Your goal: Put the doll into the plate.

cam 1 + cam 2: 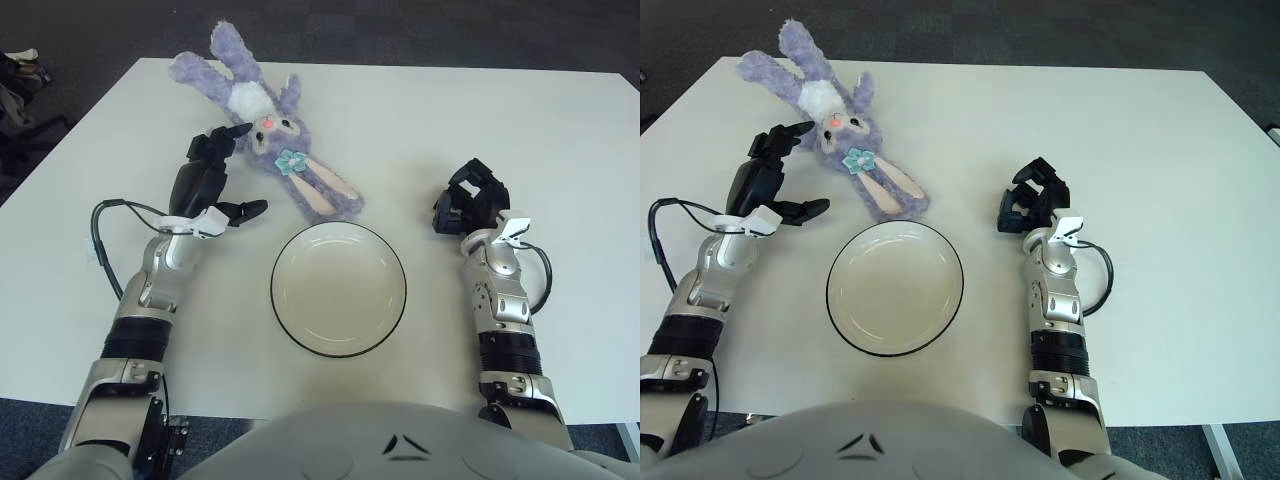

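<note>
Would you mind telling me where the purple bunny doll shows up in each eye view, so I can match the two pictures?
Left eye view: doll upper centre-left, beyond the plate.
Right eye view: doll upper left, nearer the edge.
Shared landmark: the teal flower on its chest.
</note>
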`<action>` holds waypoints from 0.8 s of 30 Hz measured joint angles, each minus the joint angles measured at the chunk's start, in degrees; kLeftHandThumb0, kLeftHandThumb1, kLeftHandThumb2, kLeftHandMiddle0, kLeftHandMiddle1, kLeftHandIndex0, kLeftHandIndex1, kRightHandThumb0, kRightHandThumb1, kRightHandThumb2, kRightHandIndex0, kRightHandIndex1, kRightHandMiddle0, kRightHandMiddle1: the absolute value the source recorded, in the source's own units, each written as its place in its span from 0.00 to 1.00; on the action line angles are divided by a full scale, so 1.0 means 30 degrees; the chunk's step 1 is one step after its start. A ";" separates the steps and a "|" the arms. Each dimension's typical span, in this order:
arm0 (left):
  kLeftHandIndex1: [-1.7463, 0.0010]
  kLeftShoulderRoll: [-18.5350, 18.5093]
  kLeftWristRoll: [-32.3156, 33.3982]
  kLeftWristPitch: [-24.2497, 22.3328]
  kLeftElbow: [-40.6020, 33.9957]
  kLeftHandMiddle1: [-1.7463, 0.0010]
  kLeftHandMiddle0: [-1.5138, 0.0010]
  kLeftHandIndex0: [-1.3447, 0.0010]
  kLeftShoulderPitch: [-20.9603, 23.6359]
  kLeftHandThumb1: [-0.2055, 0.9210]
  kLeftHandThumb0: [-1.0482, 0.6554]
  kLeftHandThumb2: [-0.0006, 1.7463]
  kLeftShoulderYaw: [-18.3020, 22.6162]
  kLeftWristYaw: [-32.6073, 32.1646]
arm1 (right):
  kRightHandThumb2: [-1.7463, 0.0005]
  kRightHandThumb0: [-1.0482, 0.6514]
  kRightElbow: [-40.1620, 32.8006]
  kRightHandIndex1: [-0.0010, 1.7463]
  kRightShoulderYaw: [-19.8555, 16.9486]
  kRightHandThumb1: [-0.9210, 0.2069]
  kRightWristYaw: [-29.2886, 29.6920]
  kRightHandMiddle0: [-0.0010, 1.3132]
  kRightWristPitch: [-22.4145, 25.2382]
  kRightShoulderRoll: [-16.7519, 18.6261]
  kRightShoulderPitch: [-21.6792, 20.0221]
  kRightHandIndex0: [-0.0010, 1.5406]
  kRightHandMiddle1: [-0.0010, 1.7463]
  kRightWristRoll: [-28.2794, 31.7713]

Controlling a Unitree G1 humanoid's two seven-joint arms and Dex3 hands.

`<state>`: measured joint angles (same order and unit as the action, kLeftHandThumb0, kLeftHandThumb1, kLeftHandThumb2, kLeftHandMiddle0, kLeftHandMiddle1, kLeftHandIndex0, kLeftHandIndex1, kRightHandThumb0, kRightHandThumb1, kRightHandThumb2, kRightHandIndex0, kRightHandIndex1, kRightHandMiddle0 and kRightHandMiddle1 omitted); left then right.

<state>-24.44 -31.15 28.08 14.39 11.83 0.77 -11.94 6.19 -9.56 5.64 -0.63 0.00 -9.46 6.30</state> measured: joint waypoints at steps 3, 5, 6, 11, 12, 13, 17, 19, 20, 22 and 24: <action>0.63 -0.0441 -0.0805 0.0003 0.0261 0.58 1.00 1.00 0.0310 0.48 0.27 0.55 -0.0212 -0.0486 | 0.00 0.61 0.0003 0.92 -0.0001 0.91 -0.0026 0.56 0.0004 0.0002 -0.0005 0.62 1.00 0.0002; 0.65 -0.0645 -0.1104 0.0003 0.0379 0.58 1.00 1.00 0.0486 0.51 0.26 0.53 -0.0294 -0.0731 | 0.00 0.61 0.0008 0.92 -0.0002 0.92 -0.0032 0.56 0.0004 0.0003 -0.0011 0.62 1.00 0.0003; 0.66 -0.0749 -0.1267 0.0003 0.0432 0.58 1.00 1.00 0.0567 0.52 0.25 0.52 -0.0325 -0.0866 | 0.00 0.61 0.0012 0.92 -0.0003 0.92 -0.0033 0.56 0.0004 0.0003 -0.0016 0.62 1.00 0.0003; 0.70 -0.1254 -0.1891 0.0000 0.0629 0.56 1.00 1.00 0.0932 0.58 0.22 0.49 -0.0532 -0.1335 | 0.00 0.61 0.0027 0.92 -0.0004 0.92 -0.0033 0.56 0.0004 0.0004 -0.0029 0.62 1.00 0.0004; 0.71 -0.1310 -0.1940 0.0000 0.0661 0.56 1.00 1.00 0.1006 0.60 0.22 0.49 -0.0569 -0.1392 | 0.00 0.61 0.0031 0.92 -0.0006 0.92 -0.0034 0.56 0.0004 0.0004 -0.0029 0.62 1.00 0.0004; 0.72 -0.1382 -0.2023 0.0002 0.0718 0.56 1.00 1.00 0.1095 0.61 0.21 0.48 -0.0637 -0.1431 | 0.00 0.61 0.0040 0.92 -0.0007 0.92 -0.0034 0.56 0.0002 0.0004 -0.0030 0.62 1.00 0.0005; 0.76 -0.1903 -0.2666 0.0025 0.1267 0.60 1.00 1.00 0.1693 0.65 0.20 0.45 -0.0988 -0.1693 | 0.00 0.61 0.0079 0.92 -0.0011 0.92 -0.0046 0.56 -0.0004 0.0003 -0.0053 0.62 1.00 0.0011; 0.78 -0.2160 -0.3079 0.0019 0.1571 0.63 1.00 1.00 0.2099 0.64 0.22 0.46 -0.1154 -0.1921 | 0.00 0.61 0.0109 0.92 -0.0011 0.92 -0.0050 0.56 -0.0028 0.0003 -0.0067 0.62 1.00 0.0011; 0.77 -0.2300 -0.3296 0.0019 0.1693 0.64 1.00 1.00 0.2272 0.61 0.23 0.47 -0.1233 -0.2032 | 0.00 0.61 0.0126 0.92 -0.0009 0.92 -0.0054 0.56 -0.0035 0.0003 -0.0078 0.62 1.00 0.0012; 0.77 -0.2585 -0.3657 0.0007 0.1919 0.66 1.00 1.00 0.2698 0.59 0.24 0.48 -0.1432 -0.2146 | 0.00 0.61 0.0156 0.92 -0.0010 0.91 -0.0057 0.56 -0.0053 0.0003 -0.0094 0.62 1.00 0.0012; 0.78 -0.2815 -0.3835 -0.0012 0.2024 0.68 1.00 1.00 0.3043 0.55 0.25 0.50 -0.1558 -0.2170 | 0.00 0.61 0.0190 0.92 -0.0007 0.92 -0.0060 0.56 -0.0070 0.0004 -0.0119 0.62 1.00 0.0012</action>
<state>-32.88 -42.65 28.04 20.46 20.96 -3.90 -18.45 6.76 -9.58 5.45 -0.84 0.01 -9.81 6.34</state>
